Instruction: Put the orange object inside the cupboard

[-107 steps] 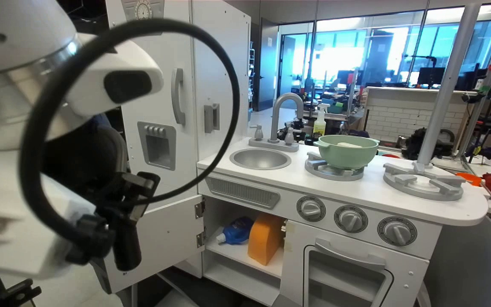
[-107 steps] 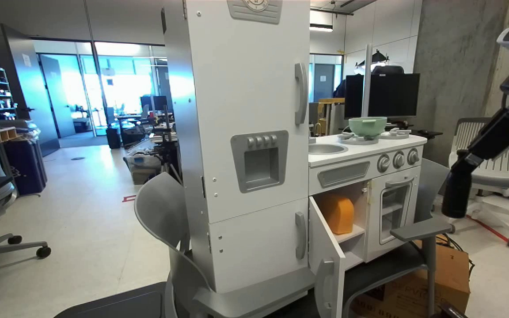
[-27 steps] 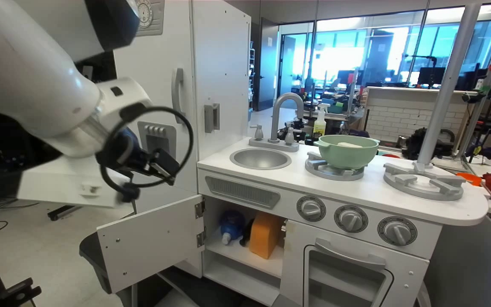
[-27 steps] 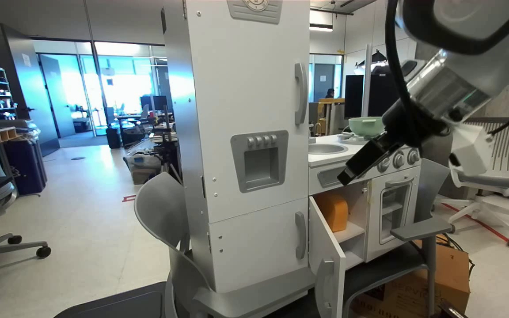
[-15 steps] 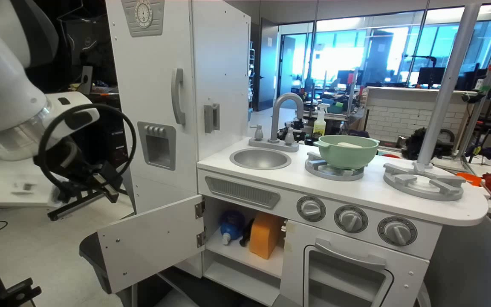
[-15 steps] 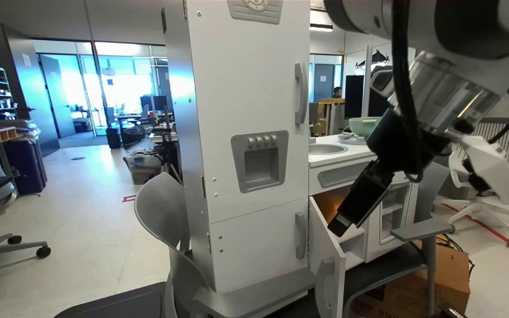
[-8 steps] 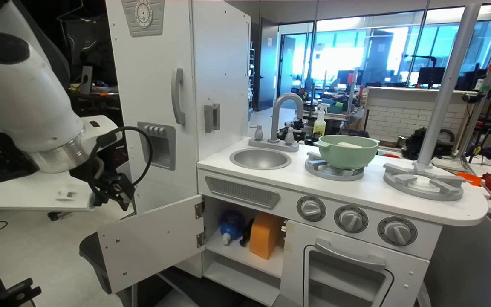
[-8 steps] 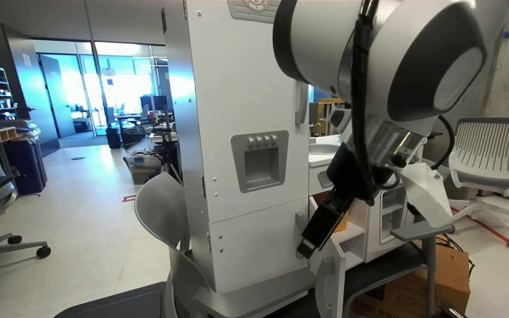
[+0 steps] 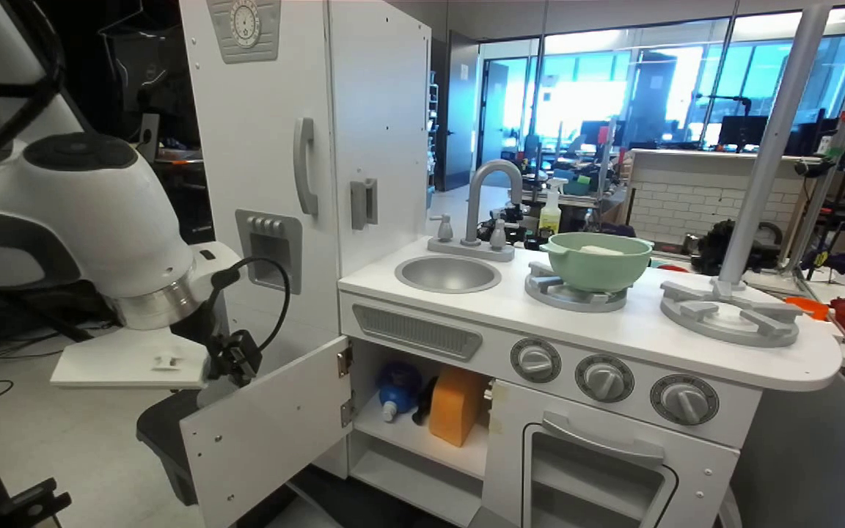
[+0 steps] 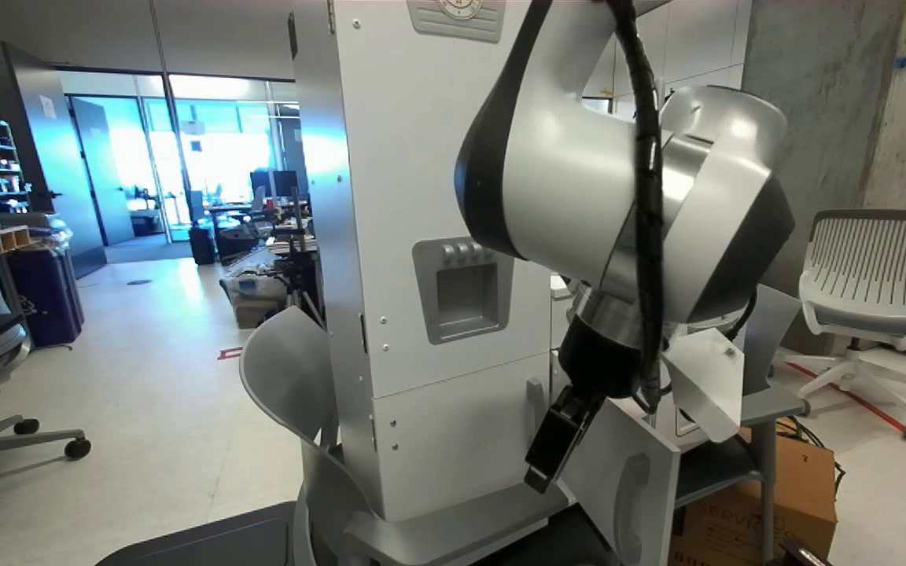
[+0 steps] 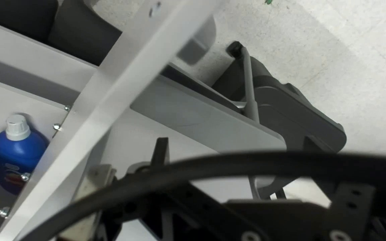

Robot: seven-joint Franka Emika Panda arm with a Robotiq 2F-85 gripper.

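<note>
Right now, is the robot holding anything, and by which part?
Apparently nothing: no object shows in the black pincer; the bright orange block stands on the white cupboard shelf.

Windows [image 9: 584,99] overexposed in both exterior views, with bluish glare along the fridge [image 10: 323,149]; the cupboard [image 9: 408,438] is shaded within. In the dimmer wrist view, the foreground cable [image 11: 280,162] is out of focus.

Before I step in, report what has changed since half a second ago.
The cupboard door has swung somewhat toward closed but remains open; the gripper has moved lower, on the door's outer side. I see nothing taken hold of or let go. The orange object, blue bottle and green bowl stayed as they were.
</note>
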